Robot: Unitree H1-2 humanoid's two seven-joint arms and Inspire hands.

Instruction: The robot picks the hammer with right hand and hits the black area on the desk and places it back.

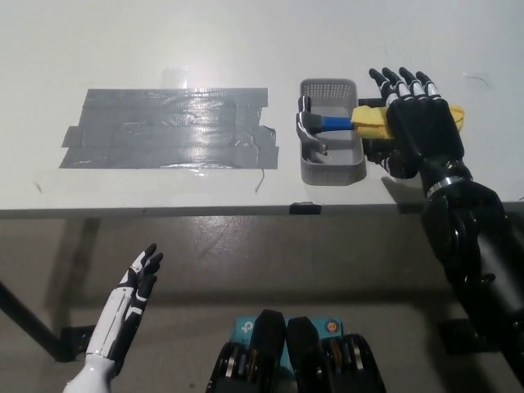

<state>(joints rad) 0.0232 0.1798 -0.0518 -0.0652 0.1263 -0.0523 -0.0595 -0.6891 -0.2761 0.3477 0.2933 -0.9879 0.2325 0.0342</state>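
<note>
Though half-hidden, hammer (pixel 327 124): steel head, blue-yellow handle.

I see the hammer (pixel 327 124) lying flat across a small grey basket (pixel 332 170) toward the right end of the desk (pixel 246 33), near its front edge. Its metal head sits inside the basket at the left; a blue neck runs right over the rim into a yellow grip, partly covered. The black area (pixel 168 128), a patch of grey tape strips, lies flat left of the basket, near the desk's front edge.
</note>
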